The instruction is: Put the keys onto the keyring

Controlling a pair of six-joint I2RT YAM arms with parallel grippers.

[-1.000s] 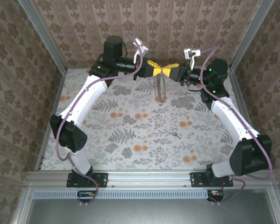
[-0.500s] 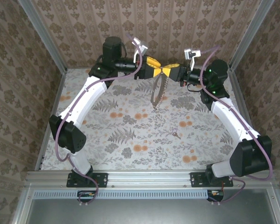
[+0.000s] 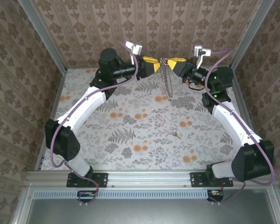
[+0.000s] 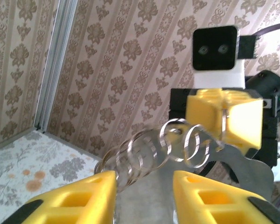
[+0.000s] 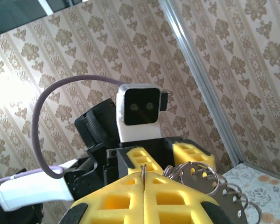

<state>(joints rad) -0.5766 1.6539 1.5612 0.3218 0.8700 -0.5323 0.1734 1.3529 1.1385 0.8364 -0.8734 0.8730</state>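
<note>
The left arm and right arm lean inward over the table, wrists raised and facing each other. The right claw pinches the dangling keyring. The left claw is parted beside it, holding nothing. The key lies on the table nearer the bases.

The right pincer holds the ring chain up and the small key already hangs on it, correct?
No: the right pincer holds the ring chain up, but the small key lies on the table; the top external view shows it.
</note>
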